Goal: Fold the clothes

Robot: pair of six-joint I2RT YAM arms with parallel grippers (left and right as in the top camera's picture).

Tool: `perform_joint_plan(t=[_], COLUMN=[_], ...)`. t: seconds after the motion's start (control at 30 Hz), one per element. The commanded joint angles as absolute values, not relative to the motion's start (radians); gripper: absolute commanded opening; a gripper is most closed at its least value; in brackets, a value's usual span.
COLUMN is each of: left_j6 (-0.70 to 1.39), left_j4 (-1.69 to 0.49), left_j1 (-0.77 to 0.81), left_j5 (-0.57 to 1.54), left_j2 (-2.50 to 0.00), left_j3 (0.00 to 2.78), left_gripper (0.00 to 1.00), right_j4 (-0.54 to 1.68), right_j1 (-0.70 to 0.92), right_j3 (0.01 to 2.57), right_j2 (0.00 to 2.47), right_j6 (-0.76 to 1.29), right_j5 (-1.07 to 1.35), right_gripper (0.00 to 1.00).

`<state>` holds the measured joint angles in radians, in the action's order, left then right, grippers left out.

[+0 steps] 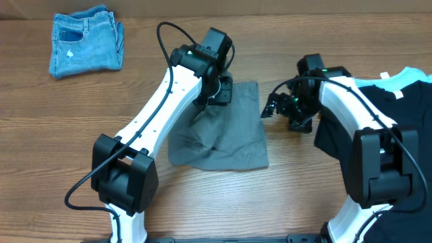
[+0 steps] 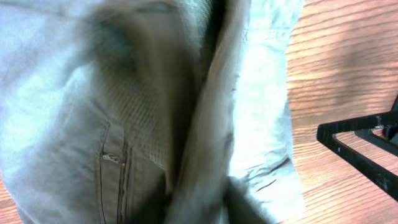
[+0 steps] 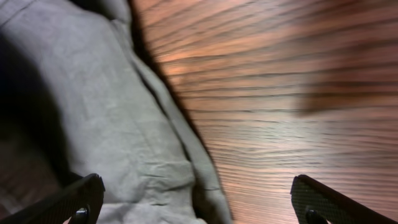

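The grey shorts (image 1: 233,135) lie in the middle of the table, partly bunched. My left gripper (image 1: 214,91) is at their far left corner, opening at the cloth, which rises up to it in a fold. In the left wrist view the shorts (image 2: 124,124) fill the frame with a stitched seam showing, and my own fingers are hidden by the cloth. My right gripper (image 1: 275,106) is open and empty just right of the shorts' far right edge. In the right wrist view its open jaws (image 3: 199,211) straddle the shorts' edge (image 3: 124,137).
Folded blue denim shorts (image 1: 86,42) lie at the far left. Black clothes (image 1: 405,111) and a teal garment (image 1: 405,75) are piled at the right edge. One finger of the right gripper (image 2: 364,149) shows in the left wrist view. The wooden table (image 1: 304,175) surrounds the shorts.
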<state>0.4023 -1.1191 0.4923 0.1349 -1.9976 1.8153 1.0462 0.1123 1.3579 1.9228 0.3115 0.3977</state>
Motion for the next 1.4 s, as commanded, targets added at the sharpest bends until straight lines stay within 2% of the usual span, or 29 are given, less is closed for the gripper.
perform_joint_plan(t=[0.0,0.03,0.4,0.53,0.6,0.63,0.73,0.83,0.87,0.93,1.1,1.37], left_j6=[0.419,0.419,0.399,0.386,0.367,0.366,0.366,0.361,0.358,0.348,0.344,0.338], left_j4=[-1.110,-1.110,-1.153,-1.211,-1.224,-1.223,-1.222,-1.219,-1.216,-1.207,-1.165,-1.120], left_j1=[0.513,0.513,0.474,0.415,0.376,0.363,0.339,0.329,0.329,0.331,0.334,0.334], left_j5=[0.155,0.155,0.171,0.127,0.116,0.117,0.117,0.127,0.131,0.131,0.132,0.150], left_j2=[-2.016,-2.016,-2.003,-1.998,-2.003,-2.007,-2.022,-2.042,-2.048,-2.055,-2.056,-2.056], left_j3=[1.827,1.827,1.889,1.907,1.879,1.863,1.820,1.784,1.774,1.755,1.699,1.646], left_gripper=[0.97,1.00,1.00,1.00,0.95,0.93,0.78,0.55,0.49,0.43,0.43,0.45], right_j4=[1.053,1.054,1.253,1.340,1.384,1.396,1.394,1.374,1.367,1.357,1.277,1.043], right_j1=[0.100,0.095,0.002,0.007,0.040,0.060,0.127,0.194,0.216,0.253,0.332,0.384], right_j3=[1.377,1.377,1.568,1.619,1.619,1.617,1.609,1.609,1.609,1.609,1.549,1.295], right_j2=[1.921,1.919,1.811,1.774,1.768,1.768,1.768,1.773,1.775,1.781,1.785,1.798], right_j6=[0.260,0.260,0.252,0.183,0.138,0.121,0.123,0.125,0.127,0.131,0.142,0.241], right_j5=[0.429,0.428,0.424,0.459,0.498,0.505,0.503,0.503,0.504,0.504,0.590,0.661], right_gripper=[1.00,1.00,1.00,1.00,0.92,0.86,0.36,0.09,0.07,0.04,0.04,0.04])
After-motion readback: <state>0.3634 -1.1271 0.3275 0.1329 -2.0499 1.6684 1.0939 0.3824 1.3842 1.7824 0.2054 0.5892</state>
